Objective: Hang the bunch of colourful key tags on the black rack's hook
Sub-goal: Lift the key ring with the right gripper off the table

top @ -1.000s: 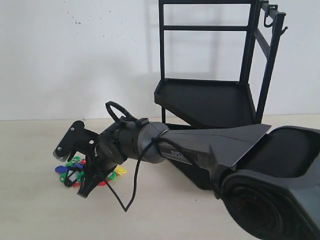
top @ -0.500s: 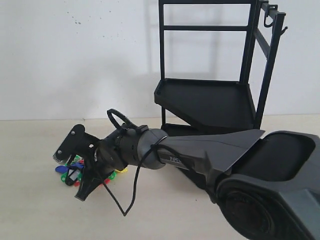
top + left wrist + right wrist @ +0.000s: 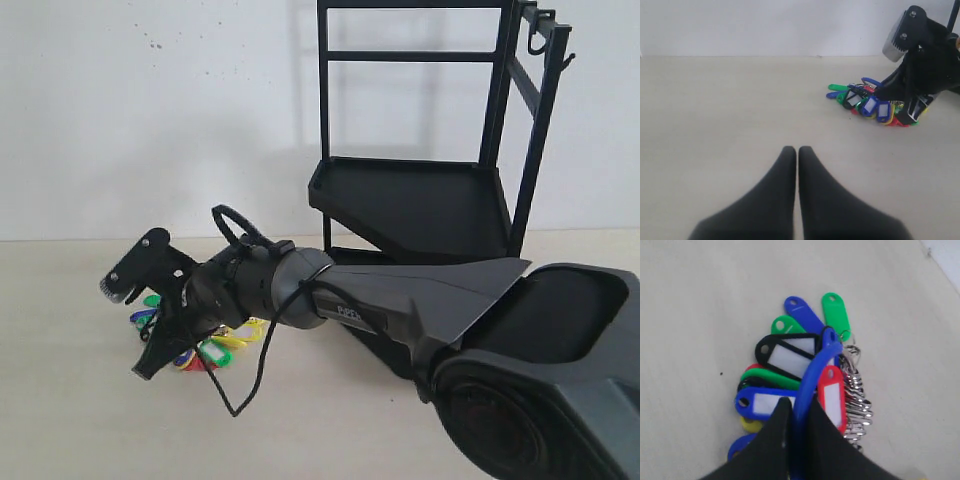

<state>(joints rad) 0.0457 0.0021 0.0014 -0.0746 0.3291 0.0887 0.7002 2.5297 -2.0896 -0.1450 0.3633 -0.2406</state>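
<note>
The right gripper [image 3: 799, 407] hides some tags of the colourful key tag bunch [image 3: 790, 357] (its own fingers [image 3: 770, 450] run off the edge), and its arm [image 3: 420, 290] covers the black rack's [image 3: 410, 205] lower tray [image 3: 348, 257].

The right gripper [image 3: 140, 325] reaches low across the bench [image 3: 60, 410], jaws at the colourful key tag bunch [image 3: 215, 348]. Behind stands the black rack [image 3: 420, 205], hooks [image 3: 537, 45] up top.

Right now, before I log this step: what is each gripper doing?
Left gripper: shut, empty.
Right gripper: shut on the blue loop of the colourful plastic key tag bunch.
</note>
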